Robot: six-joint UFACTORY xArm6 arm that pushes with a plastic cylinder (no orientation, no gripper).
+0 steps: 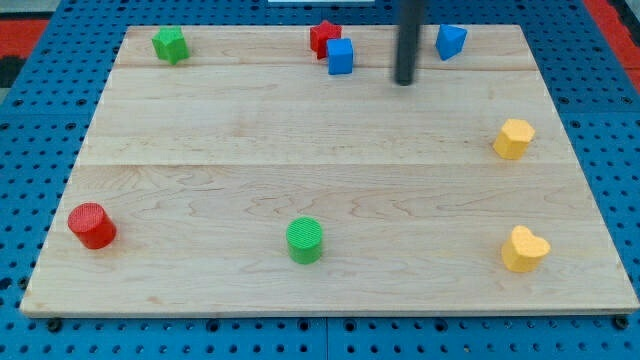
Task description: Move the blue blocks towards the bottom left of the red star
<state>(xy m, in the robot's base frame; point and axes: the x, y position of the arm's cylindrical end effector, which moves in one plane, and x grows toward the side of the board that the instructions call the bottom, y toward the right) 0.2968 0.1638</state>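
The red star (322, 37) lies near the view's top, a little left of centre. A blue cube (341, 57) touches it at its lower right. A second blue block (450, 41), wedge-like in shape, lies at the top right. My tip (404, 81) is down on the board between the two blue blocks, below and left of the wedge-like one and right of the cube, touching neither.
A green star-like block (170, 44) is at the top left. A red cylinder (92, 225) is at the bottom left, a green cylinder (305, 240) at bottom centre. Two yellow blocks lie at the right (513, 138) and bottom right (524, 249). The wooden board (200, 160) is edged by blue pegboard.
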